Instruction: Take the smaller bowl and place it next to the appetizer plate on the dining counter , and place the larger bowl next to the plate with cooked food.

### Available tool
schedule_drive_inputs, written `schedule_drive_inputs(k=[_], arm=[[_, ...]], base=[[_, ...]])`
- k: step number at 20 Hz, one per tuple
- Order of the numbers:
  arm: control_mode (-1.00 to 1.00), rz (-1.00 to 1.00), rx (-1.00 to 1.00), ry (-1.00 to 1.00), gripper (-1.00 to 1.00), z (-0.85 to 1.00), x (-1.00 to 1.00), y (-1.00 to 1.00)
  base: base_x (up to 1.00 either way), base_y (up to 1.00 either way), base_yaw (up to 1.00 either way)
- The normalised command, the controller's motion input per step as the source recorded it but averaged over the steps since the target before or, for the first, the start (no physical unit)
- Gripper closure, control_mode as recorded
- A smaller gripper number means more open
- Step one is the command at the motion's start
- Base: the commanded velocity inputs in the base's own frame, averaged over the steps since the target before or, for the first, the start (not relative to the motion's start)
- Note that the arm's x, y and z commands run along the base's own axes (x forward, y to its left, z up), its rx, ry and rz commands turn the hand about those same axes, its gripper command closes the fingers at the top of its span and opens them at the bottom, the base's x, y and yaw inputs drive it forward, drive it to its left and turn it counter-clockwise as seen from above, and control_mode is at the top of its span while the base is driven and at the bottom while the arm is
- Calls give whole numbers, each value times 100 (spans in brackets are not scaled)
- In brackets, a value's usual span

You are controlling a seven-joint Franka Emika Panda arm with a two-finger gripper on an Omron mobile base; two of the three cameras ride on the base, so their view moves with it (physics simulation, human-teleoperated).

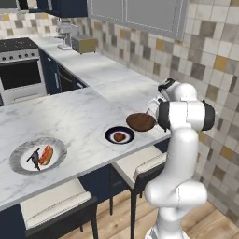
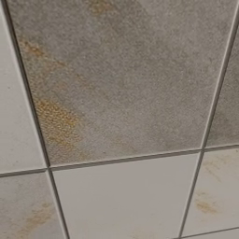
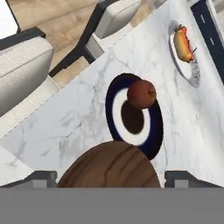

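Left base view: pincer (image 1: pixel 150 113) gripping smaller bowl (image 1: pixel 141 122) just beside appetizer plate (image 1: pixel 120 136); stools (image 1: pixel 142 166) below.

My surroundings: home kitchen. Stove with oven (image 1: pixel 18 70), toaster (image 1: pixel 84 44) on back worktop, navy cabinets (image 1: pixel 65 80), mosaic tile wall (image 1: pixel 210 60). Marble dining counter (image 1: pixel 79 116) before me, cushioned stools (image 1: pixel 53 203) under it, plated food (image 1: pixel 38 155), wood floor (image 3: pixel 57 22).

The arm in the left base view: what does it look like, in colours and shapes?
The arm is made of thick, rounded, glossy white segments, joined by dark, nearly black rings at the joints. No cables or markings show on it. In the hand view, the fingers appear as small dark grey blocks with squared tips.
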Motion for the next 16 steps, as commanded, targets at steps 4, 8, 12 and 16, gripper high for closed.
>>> schedule_drive_inputs(k=[4, 8, 12, 16], arm=[[-100, 21, -2, -25, -100, 100, -56, 56], [-100, 9, -15, -24, -100, 100, -61, 95], [-100, -1, -23, -19, -100, 100, -61, 100], [-100, -3, -22, -12, -100, 85, -53, 100]], base=[[0, 0, 0], [0, 0, 0], [0, 0, 0], [0, 0, 0]])
